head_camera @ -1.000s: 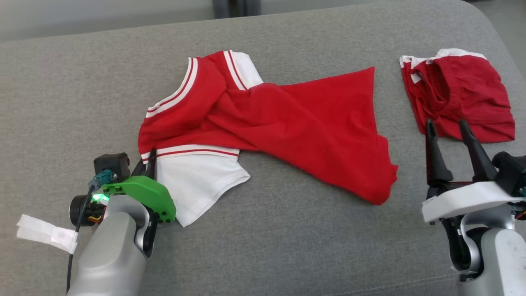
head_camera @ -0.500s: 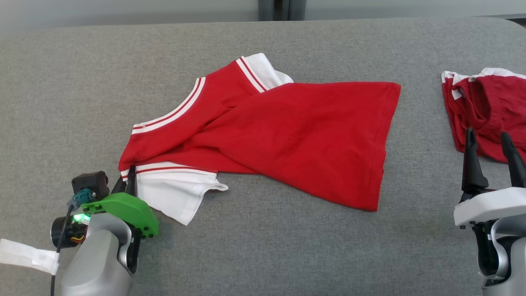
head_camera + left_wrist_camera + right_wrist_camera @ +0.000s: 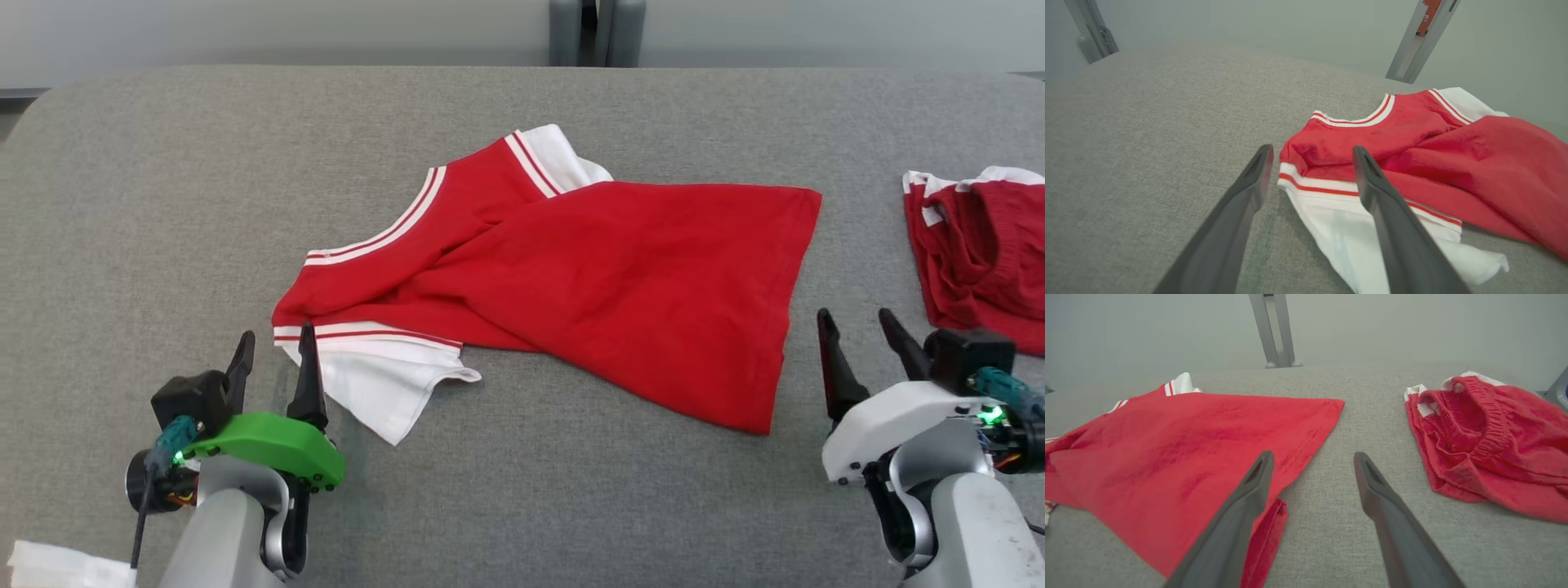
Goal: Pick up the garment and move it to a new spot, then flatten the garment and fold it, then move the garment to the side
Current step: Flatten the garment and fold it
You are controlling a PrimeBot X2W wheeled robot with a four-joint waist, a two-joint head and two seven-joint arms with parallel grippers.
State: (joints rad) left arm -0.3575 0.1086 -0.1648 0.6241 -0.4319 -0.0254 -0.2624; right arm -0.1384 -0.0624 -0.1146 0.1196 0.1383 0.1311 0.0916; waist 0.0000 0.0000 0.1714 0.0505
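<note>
- Half a second ago the left gripper (image 3: pixel 277 333) was pinched shut on the edge of the white sleeve (image 3: pixel 384 392). Now we see its two dark fingers standing apart with the sleeve let go. The head camera has also shifted, so the whole scene sits differently in that view.
- The red shirt (image 3: pixel 620 294) lies near the middle of the grey cushion (image 3: pixel 163 204). Its body is spread toward the robot's right and twisted over itself near the striped neckline.
- The near white sleeve lies flat on the cushion at the shirt's left end. A second white sleeve (image 3: pixel 559 155) peeks out at the far edge.
- In the left wrist view, the striped seam corner of the near sleeve sits in the gap between the released fingers. One finger is over the white cloth and the other over bare cushion. We cannot tell whether either finger touches the cloth.
- The right gripper (image 3: pixel 854 314) is also spread wide and holds nothing. It sits just beside the shirt's hem on the robot's right.
- In the right wrist view, one of its fingers crosses the hem corner and the other is over bare cushion.
- Crumpled red shorts (image 3: pixel 980 253) with white trim lie apart from the shirt, at the right edge.
- Two grey metal posts (image 3: pixel 596 33) rise behind the cushion against a pale wall.
</note>
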